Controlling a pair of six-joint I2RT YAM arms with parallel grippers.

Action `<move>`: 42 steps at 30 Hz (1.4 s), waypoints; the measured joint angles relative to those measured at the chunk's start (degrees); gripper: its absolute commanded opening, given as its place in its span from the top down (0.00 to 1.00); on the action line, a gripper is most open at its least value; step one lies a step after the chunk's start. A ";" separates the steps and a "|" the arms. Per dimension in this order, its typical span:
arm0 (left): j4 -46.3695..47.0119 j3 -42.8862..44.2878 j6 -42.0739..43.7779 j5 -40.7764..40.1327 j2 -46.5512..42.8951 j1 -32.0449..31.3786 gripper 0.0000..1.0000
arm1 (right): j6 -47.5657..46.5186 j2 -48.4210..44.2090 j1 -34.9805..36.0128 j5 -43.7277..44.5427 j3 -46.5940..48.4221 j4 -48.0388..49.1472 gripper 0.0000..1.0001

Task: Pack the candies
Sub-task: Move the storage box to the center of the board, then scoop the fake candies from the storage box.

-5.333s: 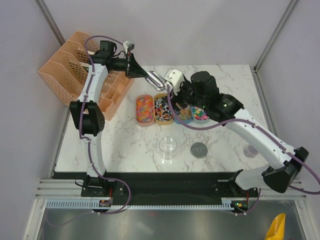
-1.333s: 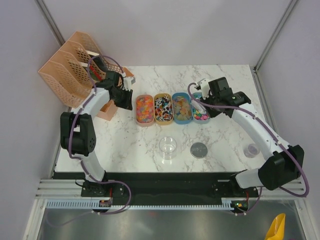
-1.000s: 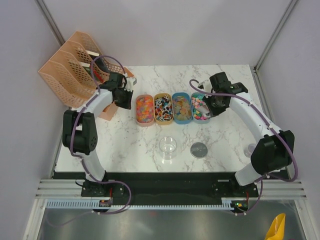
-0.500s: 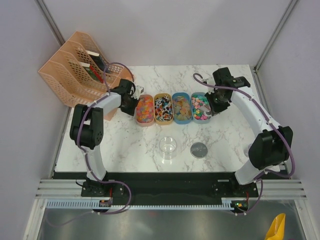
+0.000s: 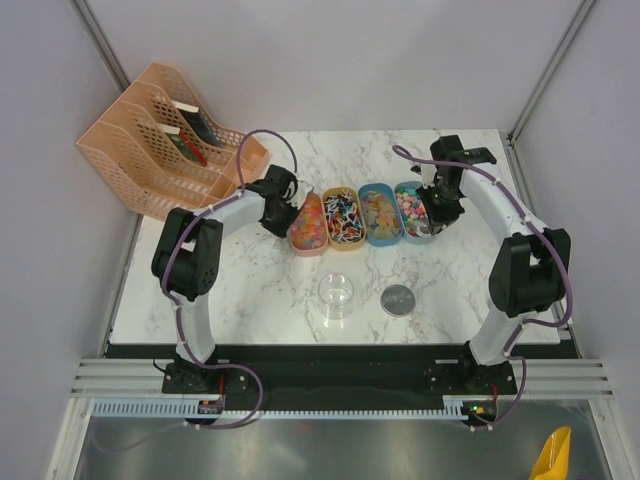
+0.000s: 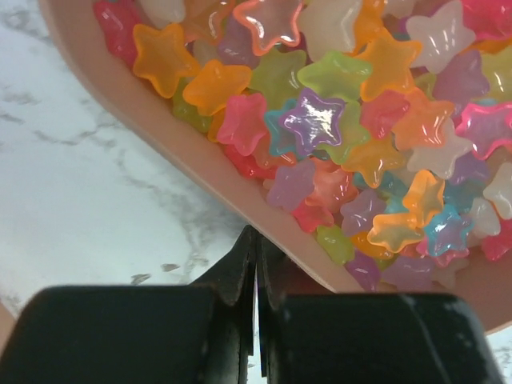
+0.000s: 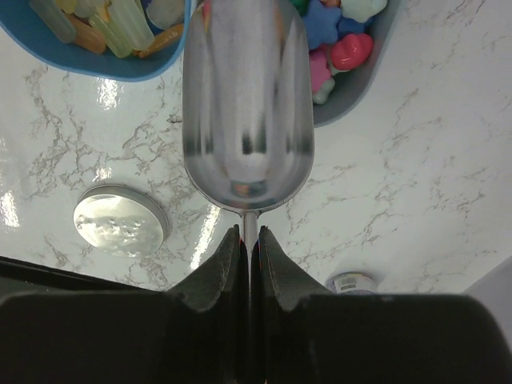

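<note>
Mostly glossy, translucent star-shaped candies (image 6: 310, 120)

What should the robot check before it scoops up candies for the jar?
1. Grip on the scoop: ok, the right gripper is shut on its handle.
2. Load in the scoop: not ok, it is empty.
3. Aim at the candies: ok, the scoop's front edge is over the blue tray.
4. Open jar: ok, the lid lies beside it.
5. Steady orange tray: cannot tell, the left gripper is shut at its rim.
</note>
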 measured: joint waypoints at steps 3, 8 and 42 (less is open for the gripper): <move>-0.04 0.00 -0.02 -0.04 0.00 -2.60 0.98 | -0.35 1.03 0.02 1.66 1.68 -0.55 1.00; -0.02 -0.02 -0.07 -0.11 0.00 -4.37 0.77 | -0.79 1.33 -0.24 4.11 3.39 -0.70 1.00; 3.61 -7.61 -1.57 -1.03 -5.14 -4.79 0.53 | -5.20 10.21 -2.97 9.25 9.77 -5.86 1.00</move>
